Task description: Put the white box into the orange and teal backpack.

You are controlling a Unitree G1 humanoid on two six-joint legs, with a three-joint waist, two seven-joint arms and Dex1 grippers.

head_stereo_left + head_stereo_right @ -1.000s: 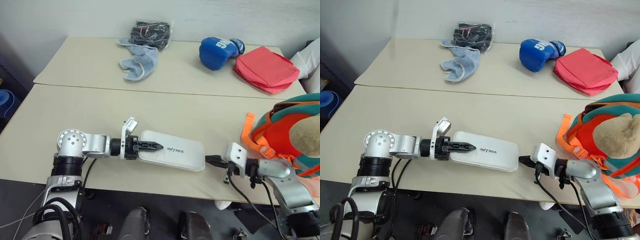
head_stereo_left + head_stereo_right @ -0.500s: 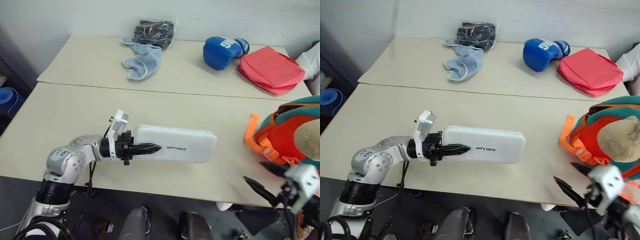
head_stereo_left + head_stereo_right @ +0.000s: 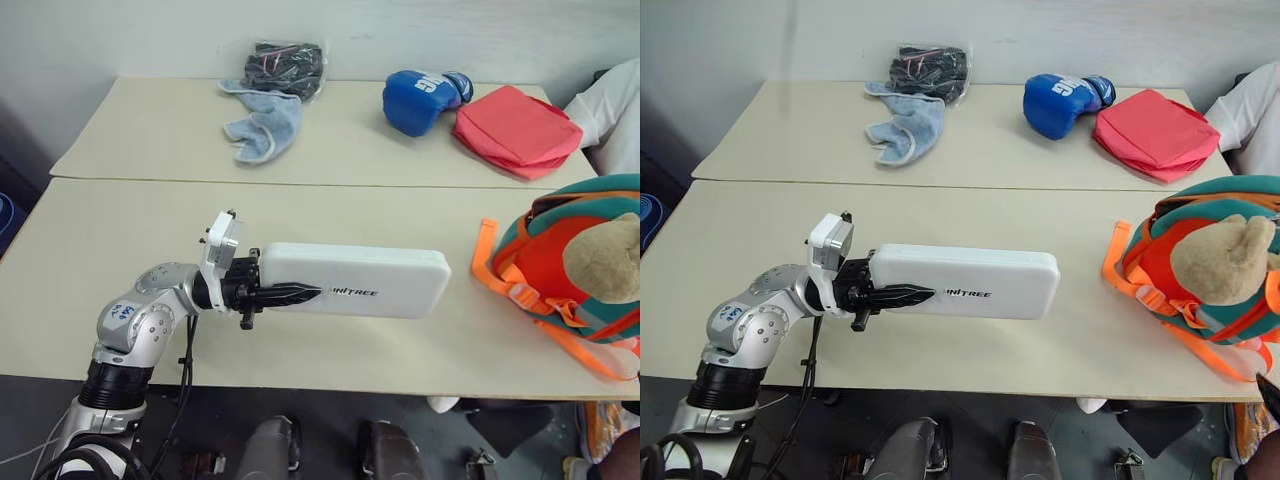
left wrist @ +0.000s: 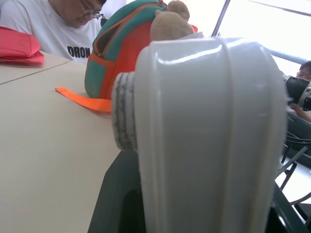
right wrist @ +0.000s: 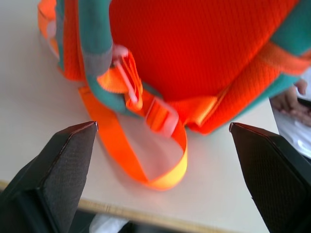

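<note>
Your left gripper [image 3: 285,294] is clamped on the near end of the white box [image 3: 352,281], holding it off the table [image 3: 120,220], its far end pointing toward the orange and teal backpack [image 3: 570,270]. Your right gripper [image 5: 163,145] stands wide open and empty beside the backpack's straps.

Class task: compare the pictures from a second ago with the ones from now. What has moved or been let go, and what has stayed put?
The right gripper has let go of the white box's end and swung away, now open beside the orange and teal backpack. The left gripper still grips the other end and has rolled the box up onto its edge, lifted off the table. The backpack, boxing glove, red pouch and cloth stayed put.
</note>
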